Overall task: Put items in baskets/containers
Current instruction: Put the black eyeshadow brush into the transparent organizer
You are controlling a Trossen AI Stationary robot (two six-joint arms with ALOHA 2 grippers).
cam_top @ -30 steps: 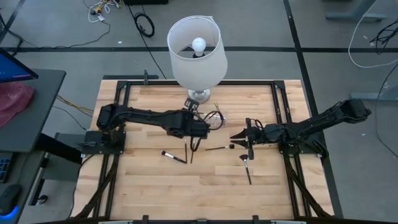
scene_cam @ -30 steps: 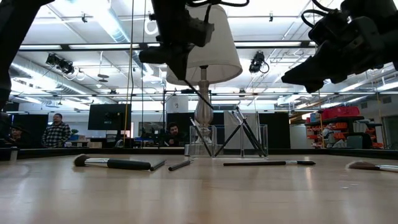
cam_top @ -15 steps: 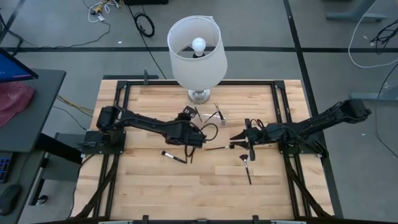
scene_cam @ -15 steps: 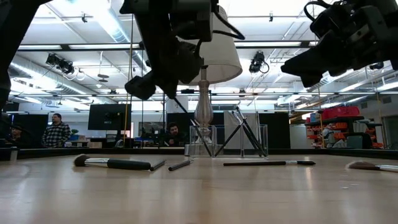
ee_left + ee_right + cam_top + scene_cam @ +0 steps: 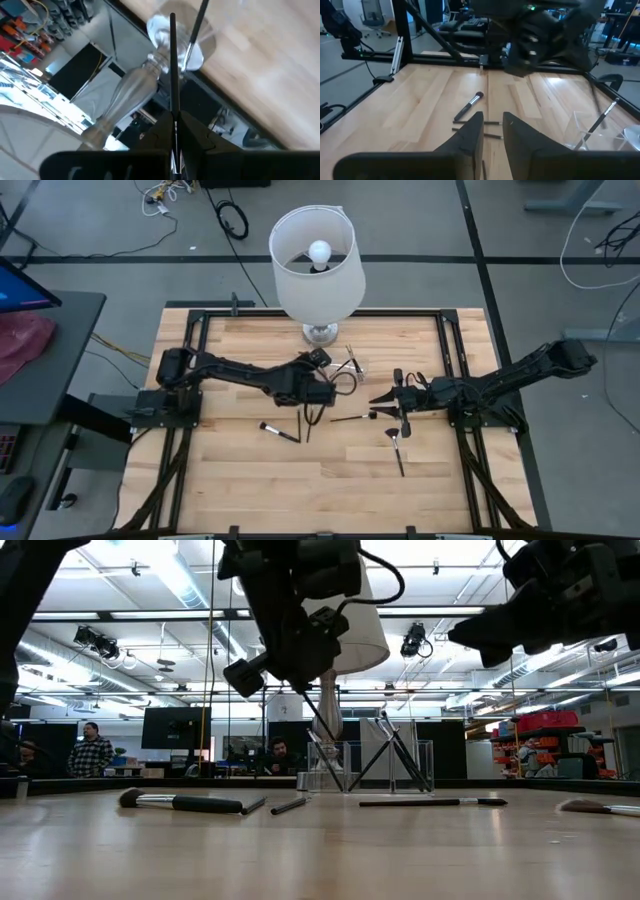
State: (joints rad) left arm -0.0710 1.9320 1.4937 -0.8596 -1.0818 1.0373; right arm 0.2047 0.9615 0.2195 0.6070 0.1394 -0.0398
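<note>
Left gripper [image 5: 175, 131], raised above mid-table beside the clear box [image 5: 350, 366], has its fingers closed on a dark brush [image 5: 173, 65]. Right gripper [image 5: 379, 400] hangs over the table's right half, fingers slightly parted and empty. Other brushes [image 5: 279, 430] lie on the table [image 5: 230, 470].

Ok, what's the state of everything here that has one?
Left end effector: shut on a dark brush, raised off the table.
Right end effector: open, empty.
Clear box: upright, holds leaning brushes.
Loose brushes: lying flat on the table.
Lamp: upright.
</note>
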